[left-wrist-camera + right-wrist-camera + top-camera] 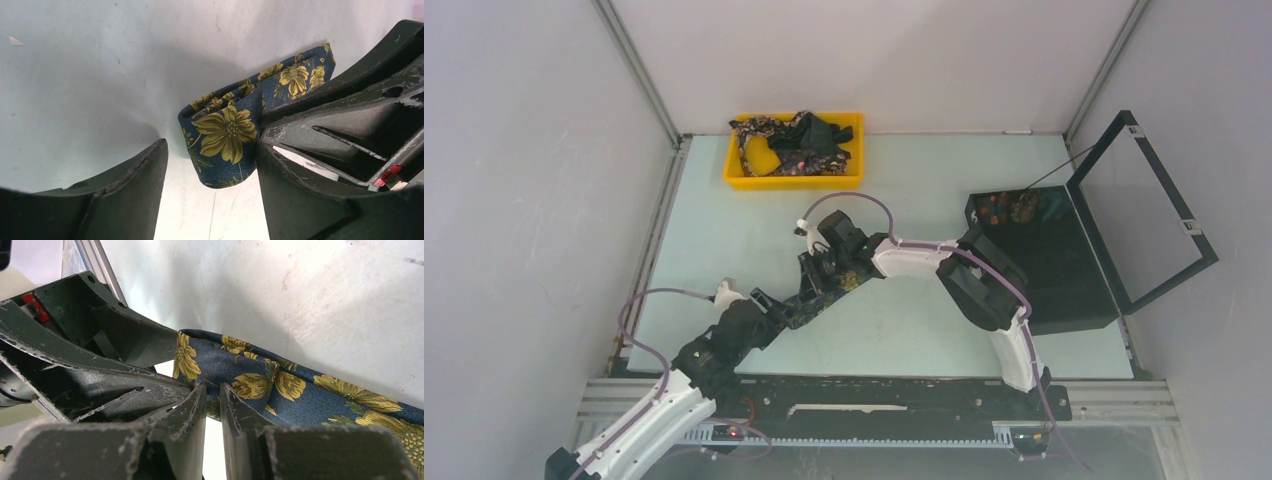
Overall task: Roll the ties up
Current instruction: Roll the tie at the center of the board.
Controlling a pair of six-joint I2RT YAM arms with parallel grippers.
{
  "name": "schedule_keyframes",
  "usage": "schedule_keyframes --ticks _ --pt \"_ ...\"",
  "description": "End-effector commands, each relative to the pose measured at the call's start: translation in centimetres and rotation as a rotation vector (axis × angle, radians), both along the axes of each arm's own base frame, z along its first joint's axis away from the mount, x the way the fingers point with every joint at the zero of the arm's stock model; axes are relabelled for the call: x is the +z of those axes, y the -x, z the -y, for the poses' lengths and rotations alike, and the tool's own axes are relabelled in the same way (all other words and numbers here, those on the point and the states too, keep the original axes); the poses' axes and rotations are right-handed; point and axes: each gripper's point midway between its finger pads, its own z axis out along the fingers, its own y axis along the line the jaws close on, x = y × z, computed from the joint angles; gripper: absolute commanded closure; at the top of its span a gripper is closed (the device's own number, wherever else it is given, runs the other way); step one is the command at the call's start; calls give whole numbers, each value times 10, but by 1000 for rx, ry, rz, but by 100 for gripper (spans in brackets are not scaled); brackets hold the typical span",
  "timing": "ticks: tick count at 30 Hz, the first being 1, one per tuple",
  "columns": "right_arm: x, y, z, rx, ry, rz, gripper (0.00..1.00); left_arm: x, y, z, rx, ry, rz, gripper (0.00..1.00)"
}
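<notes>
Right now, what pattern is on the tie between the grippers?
Navy tie with yellow-gold flowers, clearest in the left wrist view.

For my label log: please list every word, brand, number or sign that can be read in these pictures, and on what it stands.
None. No text shows on the tie, the yellow tray or the black box; the small items inside it are too small to read.

The left gripper [210,150] stood wide open, the tie [225,132] between its fingers [135,175] and lying closer to the right one. The right gripper [213,387] was all but closed, with a fold of the tie pinched between its fingertips. The two grippers met tip to tip. The left arm [664,405] stretched forward, while the right arm [984,290] was folded at the elbow.
</notes>
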Motion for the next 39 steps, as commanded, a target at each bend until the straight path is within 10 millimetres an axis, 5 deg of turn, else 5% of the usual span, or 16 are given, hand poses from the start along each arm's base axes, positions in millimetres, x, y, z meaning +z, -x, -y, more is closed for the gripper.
schedule_keyframes --ticks 1,21,27,33,39 --pt "-20 6 13 -2 69 -6 80 7 -6 7 22 75 18 30" --pt "-22 7 14 0 72 -14 80 -19 -7 14 19 92 -25 42" --pt "-22 6 14 0 69 -12 80 -25 -7 13 16 83 -27 53" --pt "-2 -1 11 -13 20 0 80 -25 -8 11 4 38 -28 74" --pt "33 -20 15 -63 -36 39 77 -15 -10 4 -22 -60 -42 81"
